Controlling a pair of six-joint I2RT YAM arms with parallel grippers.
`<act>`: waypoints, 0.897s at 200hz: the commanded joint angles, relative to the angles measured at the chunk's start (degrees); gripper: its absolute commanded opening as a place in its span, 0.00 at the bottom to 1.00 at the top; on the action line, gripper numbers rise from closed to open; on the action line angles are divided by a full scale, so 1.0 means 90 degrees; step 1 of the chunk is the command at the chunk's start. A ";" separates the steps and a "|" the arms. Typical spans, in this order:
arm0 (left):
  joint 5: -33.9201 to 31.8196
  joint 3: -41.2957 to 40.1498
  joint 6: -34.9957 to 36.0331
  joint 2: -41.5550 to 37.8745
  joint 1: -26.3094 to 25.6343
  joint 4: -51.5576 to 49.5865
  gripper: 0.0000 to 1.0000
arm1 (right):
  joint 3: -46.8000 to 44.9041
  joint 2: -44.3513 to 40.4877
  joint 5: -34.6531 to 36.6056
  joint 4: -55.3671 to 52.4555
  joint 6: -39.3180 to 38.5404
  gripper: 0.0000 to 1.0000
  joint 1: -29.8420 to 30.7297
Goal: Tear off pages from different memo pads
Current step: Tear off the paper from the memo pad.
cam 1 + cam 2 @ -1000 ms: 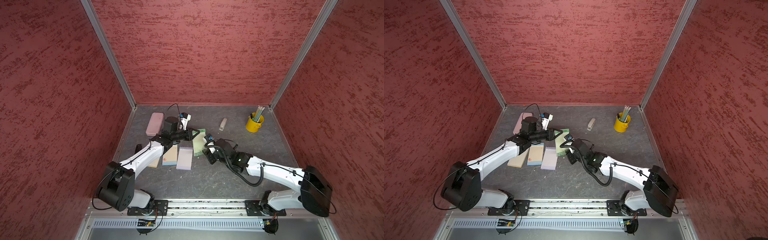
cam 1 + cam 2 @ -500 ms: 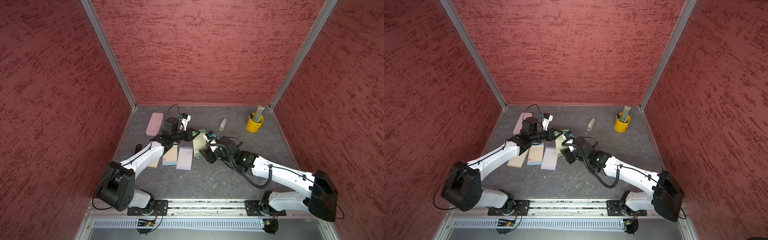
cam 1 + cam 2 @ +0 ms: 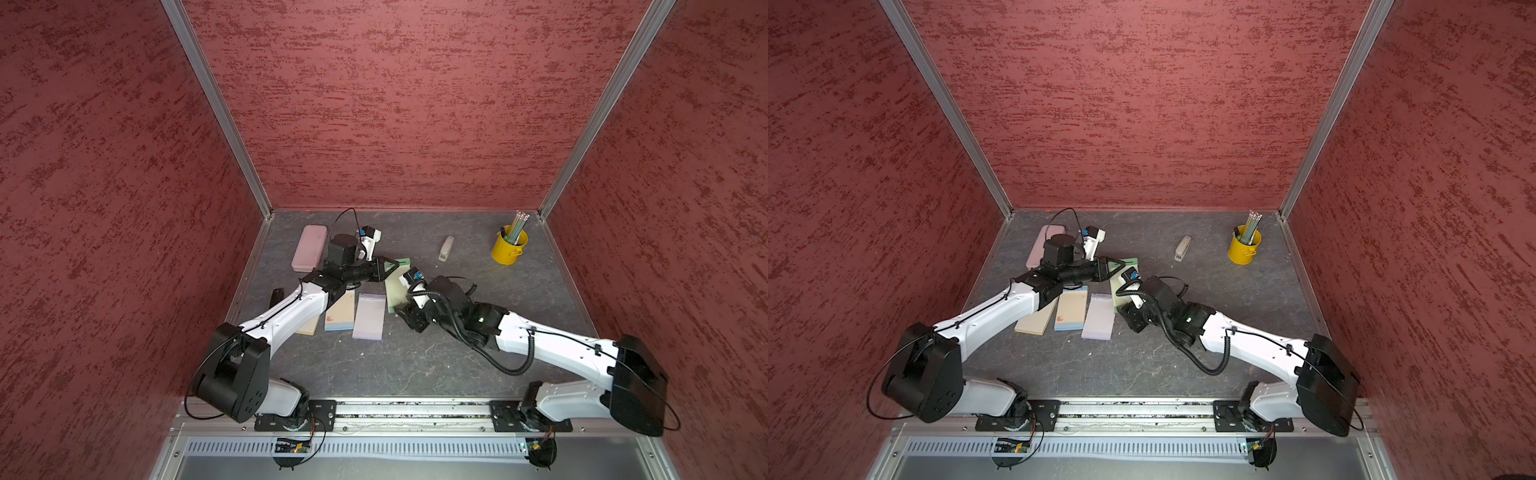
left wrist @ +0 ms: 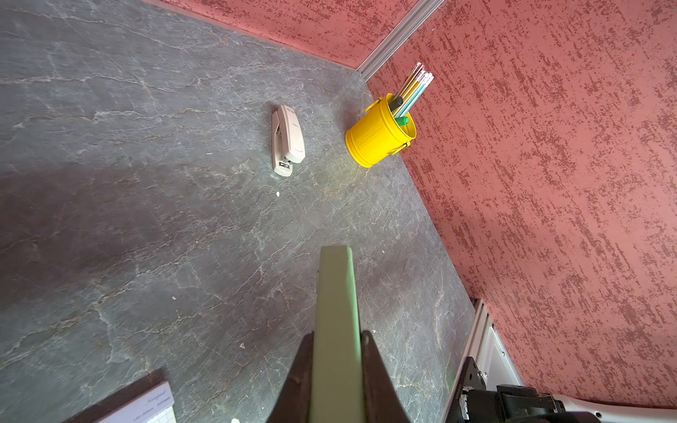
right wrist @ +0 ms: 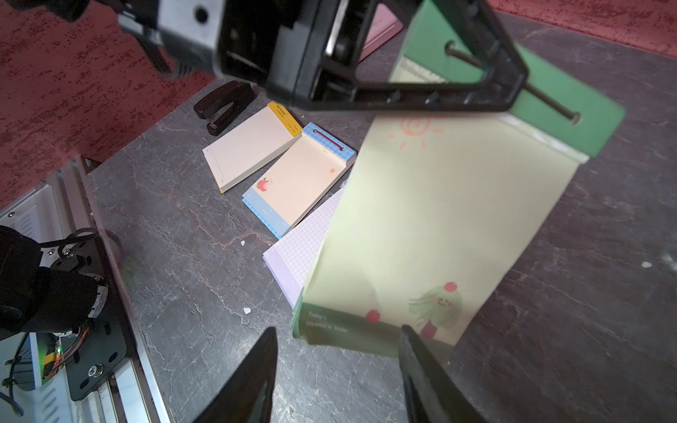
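Pinches green memo pad [image 5: 593, 124] by its top strip in closed left fingers [image 5: 439, 98]; spreads empty right fingers [image 5: 252, 381] wider, bracketing the page [image 5: 439, 219] bottom, readying the tear.

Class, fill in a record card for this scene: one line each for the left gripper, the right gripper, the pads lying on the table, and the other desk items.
left gripper: shut on the green pad, at its top strip
right gripper: open, jaws either side of that pad's lower edge
pads on table: yellow-strip pad, blue-strip pad, lilac pad, side by side
other items: beige stapler, yellow cup of pencils, pink case, black stapler
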 commanded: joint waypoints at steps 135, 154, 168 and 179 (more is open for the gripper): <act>0.0023 -0.0080 -0.0087 -0.0193 -0.0086 0.0292 0.00 | 0.0100 0.0383 0.0916 0.0140 -0.0067 0.39 0.0056; 0.0004 -0.0089 -0.0135 -0.0175 -0.0096 0.0292 0.00 | 0.0071 0.0403 0.1055 0.0211 -0.0145 0.34 0.0056; 0.0012 -0.0092 -0.0145 -0.0164 -0.0101 0.0283 0.00 | 0.0051 0.0386 0.1061 0.0252 -0.0246 0.31 0.0056; 0.0000 -0.0099 -0.0126 -0.0183 -0.0115 0.0289 0.00 | 0.0027 0.0364 0.0962 0.0297 -0.0282 0.29 0.0047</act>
